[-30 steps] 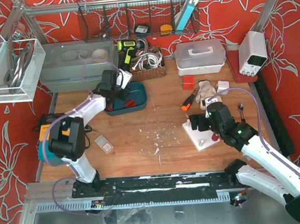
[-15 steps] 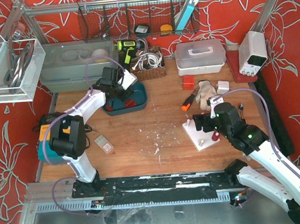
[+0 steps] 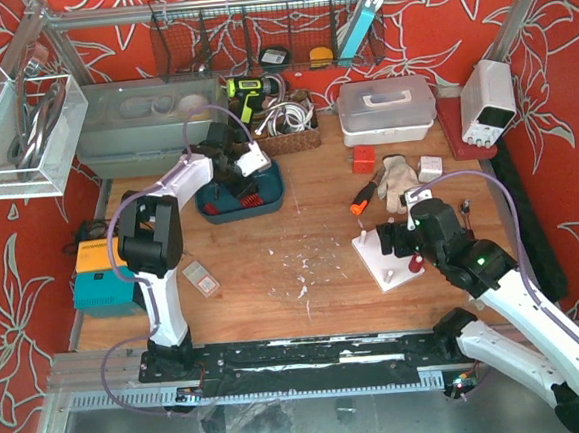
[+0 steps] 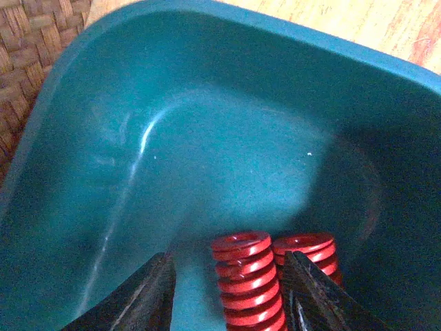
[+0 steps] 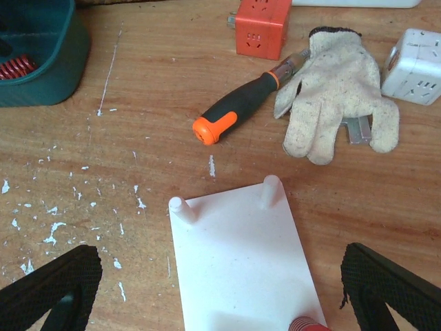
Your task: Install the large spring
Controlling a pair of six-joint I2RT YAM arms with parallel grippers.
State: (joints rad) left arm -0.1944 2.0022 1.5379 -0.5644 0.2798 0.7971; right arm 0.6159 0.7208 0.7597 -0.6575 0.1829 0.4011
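Note:
My left gripper (image 3: 236, 174) is down inside the teal tray (image 3: 275, 181), open. In the left wrist view the gripper (image 4: 231, 298) has its dark fingers (image 4: 148, 296) either side of a large red spring (image 4: 247, 279) lying down, not closed on it. A second red spring (image 4: 308, 249) lies just behind the right finger. The tray wall (image 4: 138, 103) fills that view. My right gripper (image 3: 390, 241) is open and empty over the white peg plate (image 3: 386, 265). In the right wrist view the gripper (image 5: 220, 293) is wide open over the plate (image 5: 241, 262), which has two bare pegs (image 5: 270, 191) and a red piece (image 5: 307, 324) at its near edge.
An orange-handled screwdriver (image 3: 365, 194), a work glove (image 3: 399, 175), an orange block (image 3: 364, 158) and a white socket cube (image 3: 429, 168) lie beyond the plate. A wicker basket (image 3: 287, 126), grey bin (image 3: 142, 128) and white lidded box (image 3: 386, 107) line the back.
My left gripper has swung right and deeper into the teal tray, now astride a spring. My right gripper shifted slightly right over the plate, then held still.

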